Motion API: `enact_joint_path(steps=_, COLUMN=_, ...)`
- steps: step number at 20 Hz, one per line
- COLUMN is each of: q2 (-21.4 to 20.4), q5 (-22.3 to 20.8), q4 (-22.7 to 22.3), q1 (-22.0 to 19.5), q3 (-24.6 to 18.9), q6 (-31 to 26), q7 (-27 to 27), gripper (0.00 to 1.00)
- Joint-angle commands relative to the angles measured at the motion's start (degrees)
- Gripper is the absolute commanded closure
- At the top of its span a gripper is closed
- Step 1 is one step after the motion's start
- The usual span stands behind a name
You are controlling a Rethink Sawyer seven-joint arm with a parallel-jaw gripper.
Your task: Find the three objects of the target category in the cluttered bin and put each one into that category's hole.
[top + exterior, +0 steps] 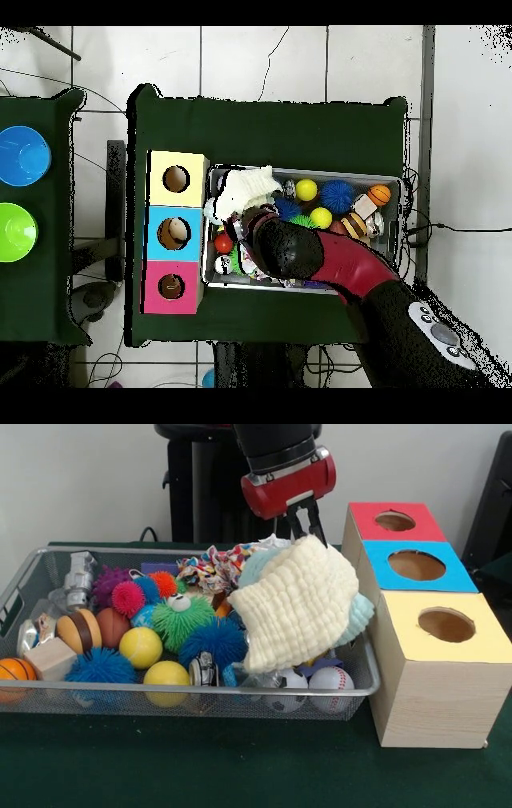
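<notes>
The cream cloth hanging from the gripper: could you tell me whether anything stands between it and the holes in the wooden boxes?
Nothing visible does. The gripper holds the cream cloth above the wire-mesh bin, at the end beside the wooden boxes. The red, blue and yellow tops are uncovered, with their holes open.

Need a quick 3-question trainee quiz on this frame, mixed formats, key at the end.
1. True or false: the pincer holds a cream cloth lifted above the wire bin.
2. Which box top lies nearest the front camera: A red, B blue, C yellow?
3. Fill in: the white ball with red stitching at the bin's front rim is a ____.

Key: 1 true; 2 C; 3 baseball.
</notes>
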State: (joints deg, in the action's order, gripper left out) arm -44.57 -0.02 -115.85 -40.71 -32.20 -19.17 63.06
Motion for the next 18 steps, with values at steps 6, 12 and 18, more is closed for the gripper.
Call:
enact_joint_path(steps=6, q2=-0.70, q5=7.40, q4=-0.25, q1=-2.32, q3=-6.71, q6=-3.39, q7=11.62, gripper=1.00)
enact_joint_path(steps=12, q2=-0.54, q5=8.60, q4=-0.40, q1=-4.70, q3=-10.14, q6=-1.14, q7=10.92, gripper=1.00)
enact_joint_path(steps=18, q2=-2.06, q5=3.68, q4=4.77, q1=-0.54, q3=-0.16, q6=-11.18, q7=7.00, gripper=1.00)
